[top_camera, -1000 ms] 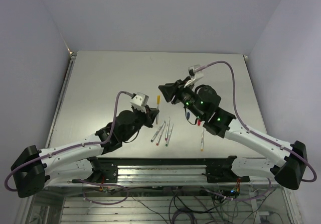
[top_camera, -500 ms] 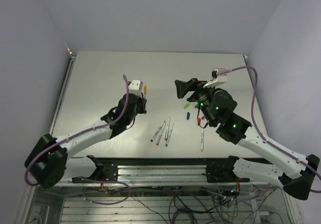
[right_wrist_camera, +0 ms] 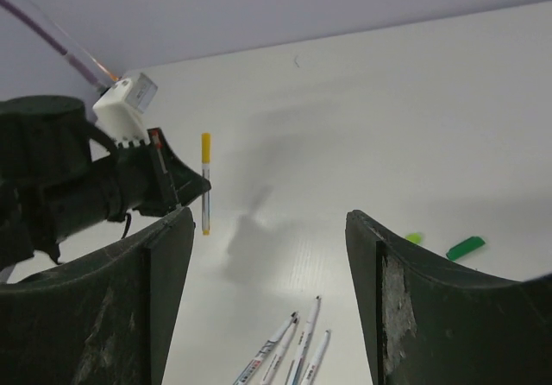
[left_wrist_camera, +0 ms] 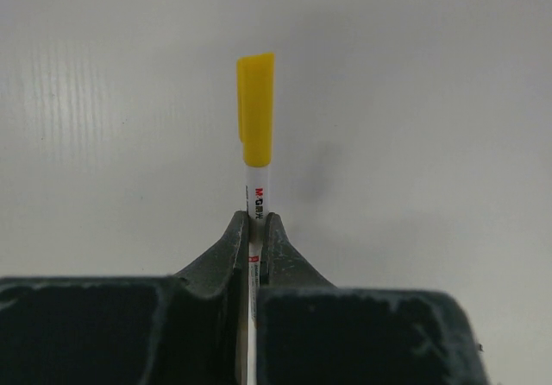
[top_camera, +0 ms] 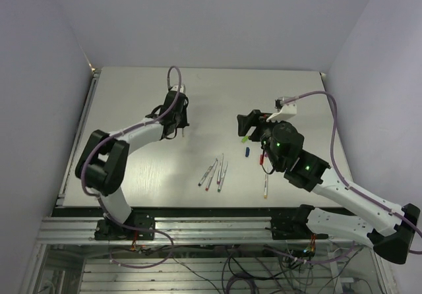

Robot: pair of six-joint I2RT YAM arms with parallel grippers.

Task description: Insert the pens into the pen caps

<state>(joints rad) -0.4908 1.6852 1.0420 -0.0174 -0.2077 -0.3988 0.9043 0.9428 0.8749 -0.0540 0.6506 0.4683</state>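
The left gripper [left_wrist_camera: 255,230] is clamped tight on a white pen [left_wrist_camera: 257,191] wearing a yellow cap [left_wrist_camera: 256,109], over the left side of the table [top_camera: 125,89]. The right gripper [right_wrist_camera: 269,290] hangs with its jaws apart, holding nothing. Loose pens [top_camera: 214,173] lie clustered between the arms, and a blue cap [top_camera: 247,151] lies by the right gripper.

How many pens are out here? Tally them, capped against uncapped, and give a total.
Capped pen, in the left claw: 1
Uncapped pens, lying on the table: 5
Total: 6
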